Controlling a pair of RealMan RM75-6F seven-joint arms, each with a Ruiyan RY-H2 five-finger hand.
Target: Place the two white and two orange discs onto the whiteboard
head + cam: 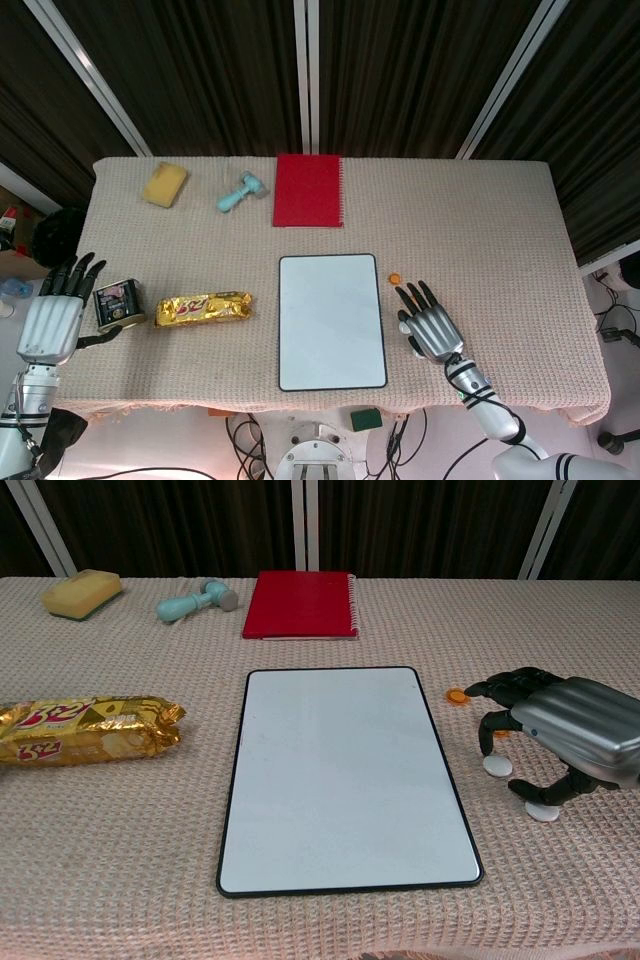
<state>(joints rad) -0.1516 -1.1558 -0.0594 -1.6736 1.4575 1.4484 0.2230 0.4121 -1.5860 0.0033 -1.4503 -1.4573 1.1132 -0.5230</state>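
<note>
Whiteboard lies bare in the middle of the desk, so by the look of it none of the four discs has been placed yet and the whole job remains. The discs sit in a loose cluster just right of the board. One orange disc lies in the open near the board's far right corner. A white disc rests under the right hand's fingertips, and a second white disc lies beneath its thumb. The right hand is arched over that cluster with fingers curled downward and apart; whether a fingertip touches a disc cannot be told, and nothing looks lifted.

The second orange disc shows only as a sliver between the dark fingers in the chest view, and the head view hides it, with both white ones partly showing at the hand's left edge. The left hand shows only in the head view, at the desk's left edge beside a small tin, fingers spread and empty.
</note>
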